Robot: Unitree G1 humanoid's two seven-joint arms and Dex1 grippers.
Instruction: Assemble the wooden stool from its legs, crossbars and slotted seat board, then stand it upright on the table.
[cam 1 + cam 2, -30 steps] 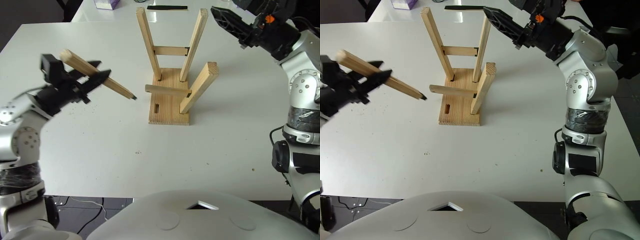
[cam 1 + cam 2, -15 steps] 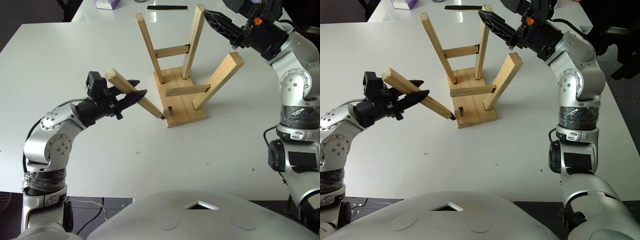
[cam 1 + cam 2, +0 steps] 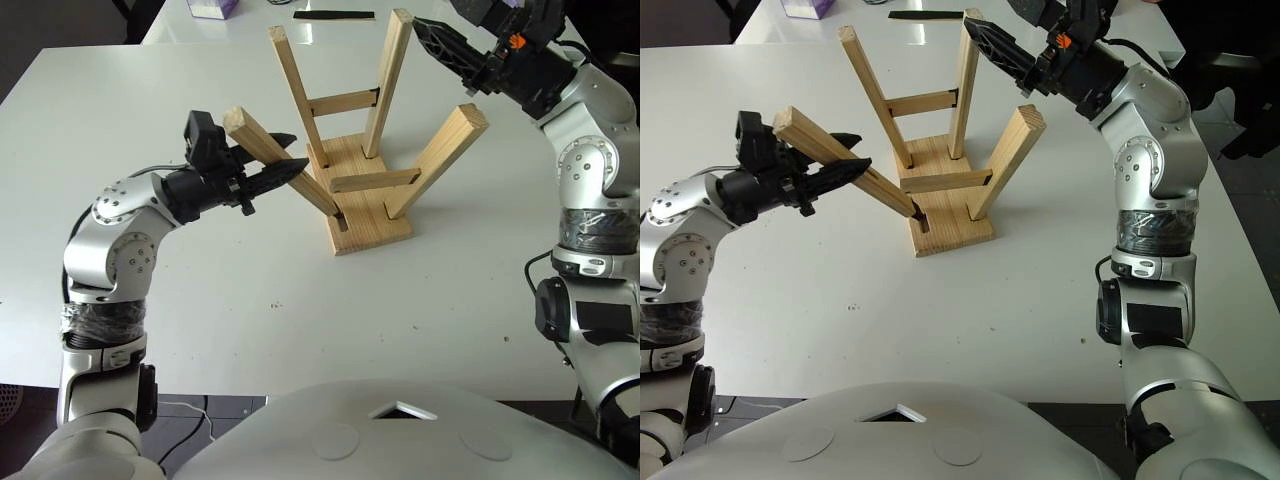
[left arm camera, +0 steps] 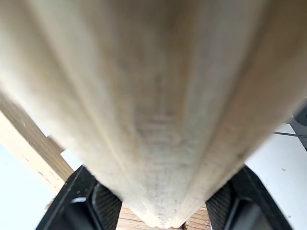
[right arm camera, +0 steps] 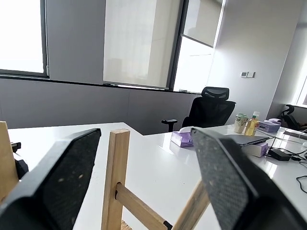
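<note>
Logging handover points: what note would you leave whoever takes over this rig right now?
Left tool shut on the fourth leg, lower tip at the slot of the seat board, flat on the table.
Right tool open by the far right leg's top.
Done: it, the far left leg and the tilted leg stand in the board; a crossbar joins the far pair.
Left: seat the fourth leg, turn the stool upright.

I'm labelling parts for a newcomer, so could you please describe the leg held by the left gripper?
On the white table the seat board lies flat with legs sticking up. From its near-left slot one leg slants up and leftwards into the left gripper. Unlike the other three, it joins no crossbar.
</note>
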